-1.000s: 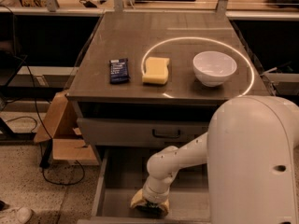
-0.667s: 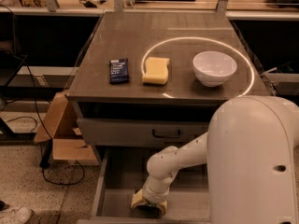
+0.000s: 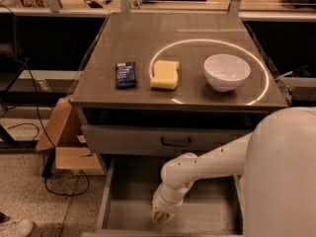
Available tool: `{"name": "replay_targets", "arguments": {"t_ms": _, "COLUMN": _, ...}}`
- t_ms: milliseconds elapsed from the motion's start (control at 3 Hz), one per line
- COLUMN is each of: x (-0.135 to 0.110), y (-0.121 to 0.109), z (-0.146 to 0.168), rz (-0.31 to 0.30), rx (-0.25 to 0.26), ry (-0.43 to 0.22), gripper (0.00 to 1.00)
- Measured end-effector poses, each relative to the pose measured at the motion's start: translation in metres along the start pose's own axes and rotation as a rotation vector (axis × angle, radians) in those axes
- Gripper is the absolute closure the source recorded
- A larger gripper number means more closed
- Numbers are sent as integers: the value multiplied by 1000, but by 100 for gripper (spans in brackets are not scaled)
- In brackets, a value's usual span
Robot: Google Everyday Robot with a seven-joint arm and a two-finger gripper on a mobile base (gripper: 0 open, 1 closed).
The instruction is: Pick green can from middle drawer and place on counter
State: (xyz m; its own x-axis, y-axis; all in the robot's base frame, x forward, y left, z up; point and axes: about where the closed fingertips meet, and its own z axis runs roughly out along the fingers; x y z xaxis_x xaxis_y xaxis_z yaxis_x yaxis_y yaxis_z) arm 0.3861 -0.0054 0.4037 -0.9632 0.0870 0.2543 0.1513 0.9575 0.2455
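Green can hidden under hand (image 3: 163,215) in middle drawer (image 3: 132,194); judged light, dentable; mid-body grasp advised. Hand has just closed.

Counter (image 3: 197,28): grey-brown top bearing, left to right, a dark blue snack packet (image 3: 125,74), a yellow sponge (image 3: 165,74) and a white bowl (image 3: 226,72), the last two within a thin bright ring of reflected light. Below it: a closed grey drawer front (image 3: 133,139) with a dark handle, then the middle drawer (image 3: 131,196), pulled open. White arm (image 3: 207,164) reaching down into the open drawer, gripper (image 3: 162,216) low over its floor near the front; cardboard box (image 3: 64,137) on the floor to the left.
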Motion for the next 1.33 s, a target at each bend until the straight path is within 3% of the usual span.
{"name": "replay_targets", "arguments": {"t_ms": 333, "x": 0, "y": 0, "z": -1, "rz": 1, "rx": -3, "ry": -1, "gripper": 100}}
{"name": "replay_targets", "arguments": {"t_ms": 667, "x": 0, "y": 0, "z": -1, "rz": 1, "rx": -3, "ry": -1, "gripper": 82}}
{"name": "replay_targets", "arguments": {"t_ms": 1333, "x": 0, "y": 0, "z": -1, "rz": 1, "rx": -3, "ry": -1, "gripper": 35}}
